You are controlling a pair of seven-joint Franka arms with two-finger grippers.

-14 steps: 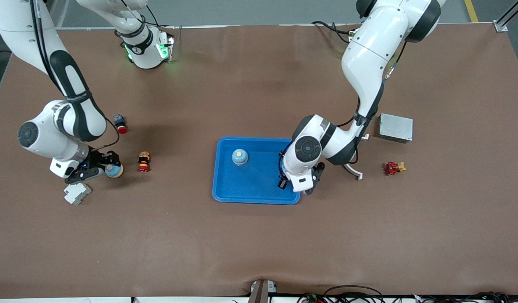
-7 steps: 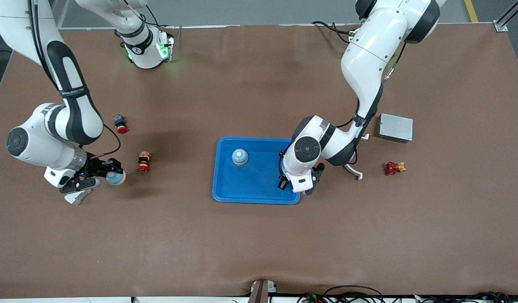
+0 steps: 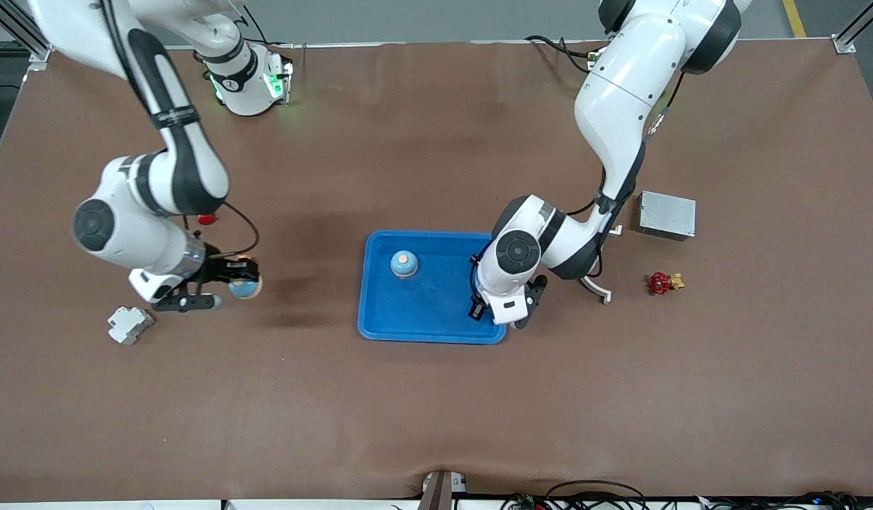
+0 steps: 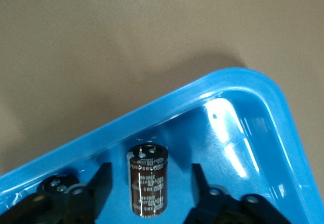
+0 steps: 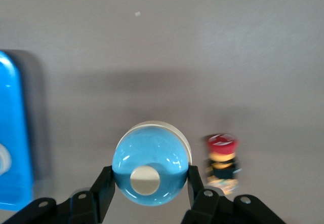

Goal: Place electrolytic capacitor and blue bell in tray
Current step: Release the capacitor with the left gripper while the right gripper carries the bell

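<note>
Left gripper (image 3: 498,315) is hanging low over the tray (image 3: 422,319), at its four o'clock corner, fingers spread. The electrolytic capacitor (image 4: 148,186) is lying on its side between them, touching neither; the front camera is losing it under the wrist. Right gripper (image 3: 227,285) is pinching the blue bell (image 5: 151,165) over bare table at the tray's nine o'clock. A blurred red-capped piece (image 5: 221,163), possibly a push button, is sitting below it. A second blue dome (image 3: 404,264) is resting in the tray around eleven o'clock
</note>
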